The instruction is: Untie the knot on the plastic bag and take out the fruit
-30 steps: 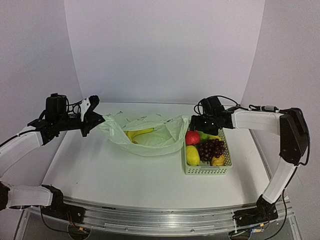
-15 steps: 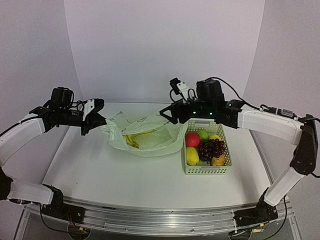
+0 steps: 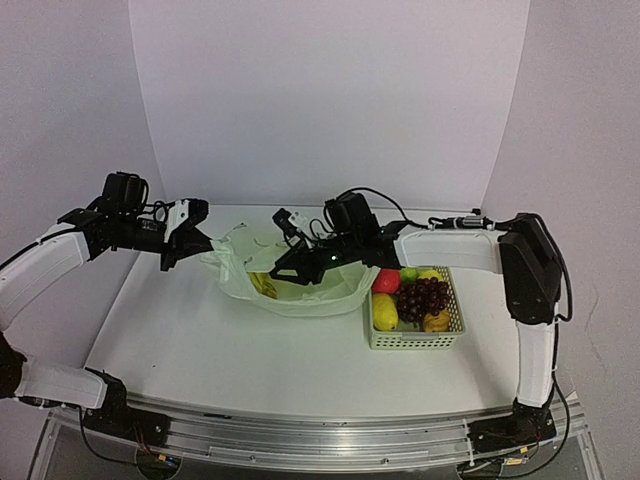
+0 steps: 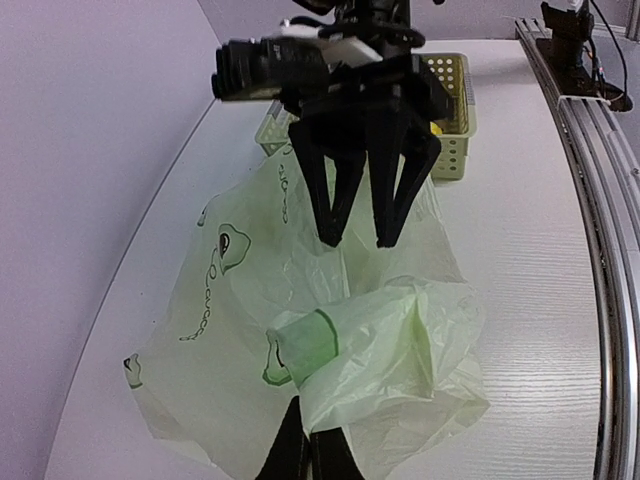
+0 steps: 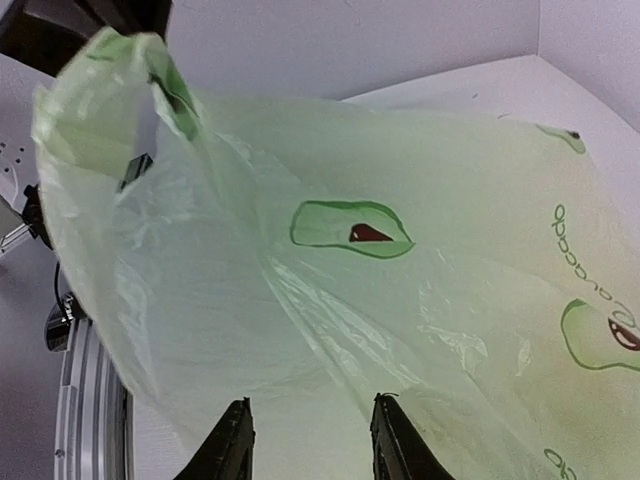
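1. The tabletop carries everything, with the bag near its middle
2. The left arm reaches in high and almost level to the bag's left edge. The right arm comes in from the bag's right, wrist tipped down over the bag's mouth
3. The bag is thin, crinkly and limp, its mouth lying open with nothing tied that I can see. I judge it light and slippery, prone to slide and bunch when pulled, so a gathered fold of the rim gives the best hold
4. The basket stands just beside the bag on its right, holding an apple, a pear, grapes and two yellowish fruits
5. The bananas lie inside the bag toward its left. They look firm but easily bruised, best taken across the middle
6. The left tool is pinched tight on a bunched fold of the bag's left rim
7. The right tool hangs just above the bag's inside, its fingers spread with nothing between them
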`<act>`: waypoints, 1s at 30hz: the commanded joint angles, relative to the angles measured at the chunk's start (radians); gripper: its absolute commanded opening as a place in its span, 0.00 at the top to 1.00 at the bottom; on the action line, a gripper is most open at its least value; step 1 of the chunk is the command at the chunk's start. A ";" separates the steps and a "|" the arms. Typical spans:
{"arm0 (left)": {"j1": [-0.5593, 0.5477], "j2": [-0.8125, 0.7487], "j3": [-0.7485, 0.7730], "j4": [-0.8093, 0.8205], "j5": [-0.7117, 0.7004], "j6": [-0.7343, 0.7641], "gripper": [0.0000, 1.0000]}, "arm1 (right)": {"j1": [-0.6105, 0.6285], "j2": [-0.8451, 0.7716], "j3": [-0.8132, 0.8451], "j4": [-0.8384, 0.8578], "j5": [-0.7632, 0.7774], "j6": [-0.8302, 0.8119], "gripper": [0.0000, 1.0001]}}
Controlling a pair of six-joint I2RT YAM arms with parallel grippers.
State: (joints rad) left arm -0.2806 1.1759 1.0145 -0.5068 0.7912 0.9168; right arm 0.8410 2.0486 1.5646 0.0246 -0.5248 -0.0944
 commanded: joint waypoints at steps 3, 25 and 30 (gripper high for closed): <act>0.005 0.009 0.046 -0.006 0.022 0.016 1.00 | 0.000 0.090 0.077 -0.004 0.002 -0.057 0.68; 0.003 0.005 0.020 0.026 0.016 0.007 1.00 | 0.092 0.016 -0.048 -0.056 0.277 -0.329 0.81; 0.004 0.010 0.012 0.055 0.037 0.000 1.00 | 0.083 0.158 0.081 -0.046 0.463 -0.424 0.78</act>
State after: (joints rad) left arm -0.2806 1.1816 1.0145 -0.5031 0.7924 0.9179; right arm 0.9363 2.0927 1.5223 -0.0318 -0.2327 -0.4318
